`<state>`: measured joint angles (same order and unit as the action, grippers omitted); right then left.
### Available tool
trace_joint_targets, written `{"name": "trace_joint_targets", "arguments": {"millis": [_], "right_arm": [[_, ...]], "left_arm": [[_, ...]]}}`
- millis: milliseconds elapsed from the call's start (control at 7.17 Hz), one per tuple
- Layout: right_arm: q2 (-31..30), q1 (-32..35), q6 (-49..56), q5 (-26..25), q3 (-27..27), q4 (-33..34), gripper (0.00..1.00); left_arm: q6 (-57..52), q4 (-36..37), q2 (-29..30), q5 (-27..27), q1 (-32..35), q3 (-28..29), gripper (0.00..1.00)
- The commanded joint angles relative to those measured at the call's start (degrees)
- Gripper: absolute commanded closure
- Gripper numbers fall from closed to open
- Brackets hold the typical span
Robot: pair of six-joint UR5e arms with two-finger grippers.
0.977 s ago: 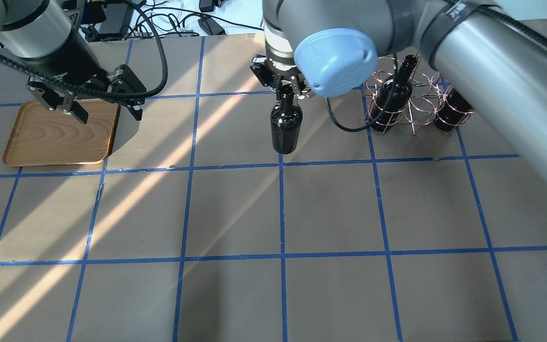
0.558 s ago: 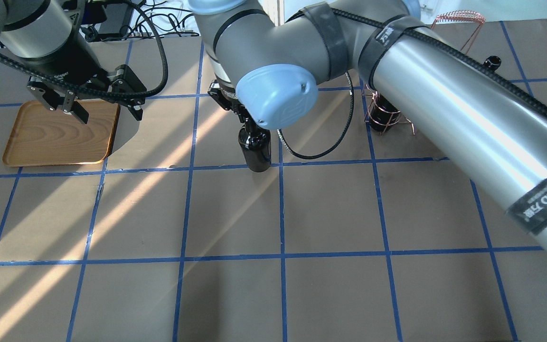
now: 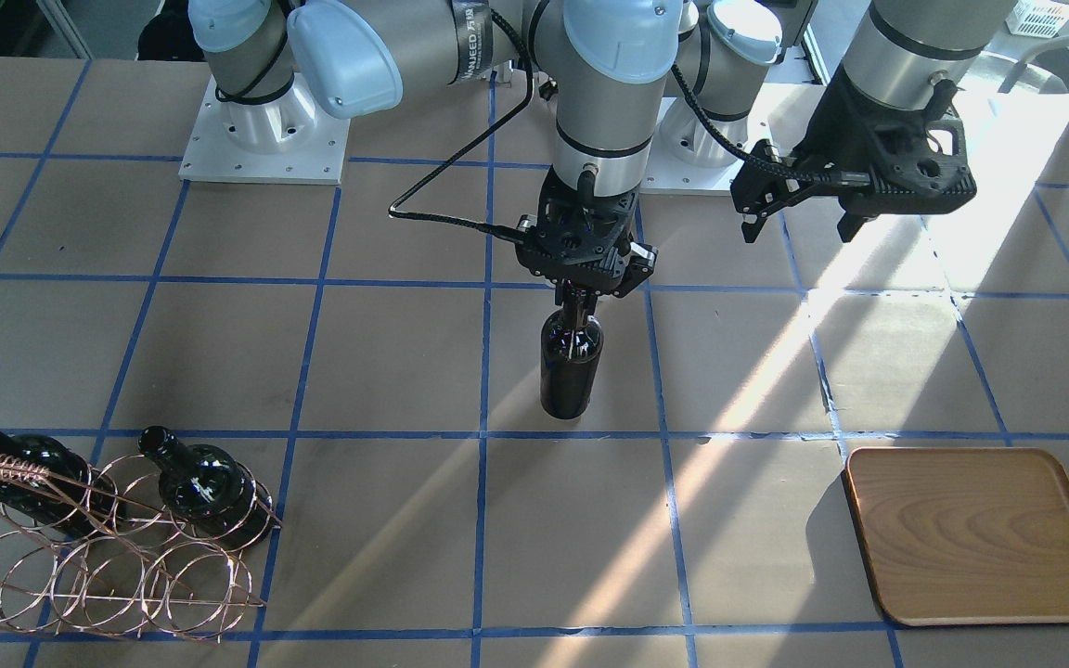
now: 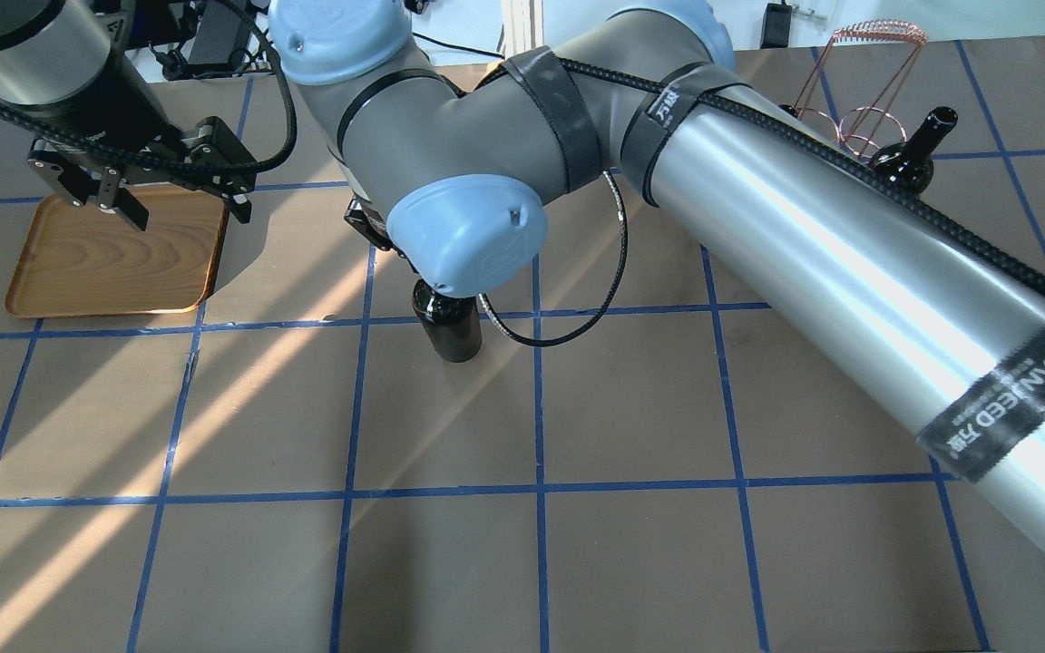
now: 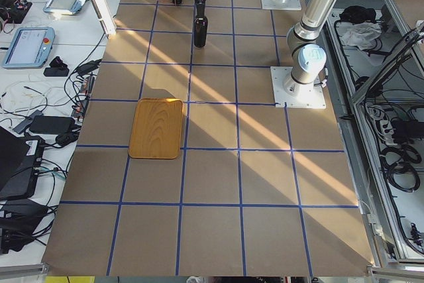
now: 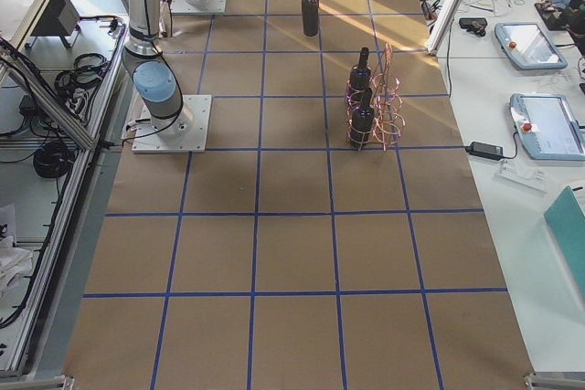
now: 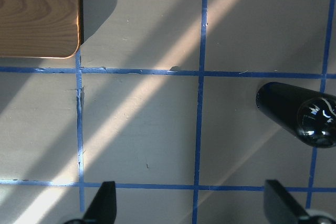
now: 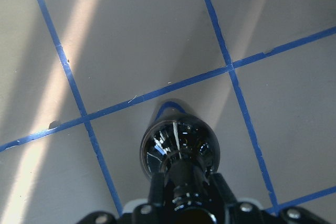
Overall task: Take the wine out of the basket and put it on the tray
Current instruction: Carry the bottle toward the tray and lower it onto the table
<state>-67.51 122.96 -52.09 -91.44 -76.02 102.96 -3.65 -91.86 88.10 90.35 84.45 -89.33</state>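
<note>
Carried nearer the grained wooden tray since a moment ago, the glossy black wine, upright, is clamped at its neck by my right gripper; the left gripper gapes, the wire basket well apart.

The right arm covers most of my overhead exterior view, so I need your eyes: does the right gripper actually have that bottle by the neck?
Observer: Yes. The front-facing view shows the right gripper shut on the neck of the wine, which is upright.
Operator: How many bottles are in the basket? I can see only one.
Observer: Two remaining bottles stand upright in the basket, necks raised.
Operator: Is the left gripper open?
Observer: Yes. The left wrist view shows the left gripper open, with nothing between its fingers.
</note>
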Motion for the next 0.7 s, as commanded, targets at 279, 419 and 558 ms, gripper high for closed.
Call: {"name": "trace_joint_targets", "arguments": {"millis": [279,419,558], "right_arm": [[2.65,0.61,-2.49,0.57,2.45,0.14,0.88],[3.17,0.61,-2.57,0.48,2.54,0.14,0.88],[3.35,0.61,-2.57,0.56,2.71,0.14,0.88]], "left_arm": [[-1.63,0.01,0.06,0.0,-0.6,-0.05,0.0],[-1.71,0.01,0.06,0.18,-0.6,-0.05,0.0],[-1.71,0.01,0.06,0.18,-0.68,-0.05,0.0]]}}
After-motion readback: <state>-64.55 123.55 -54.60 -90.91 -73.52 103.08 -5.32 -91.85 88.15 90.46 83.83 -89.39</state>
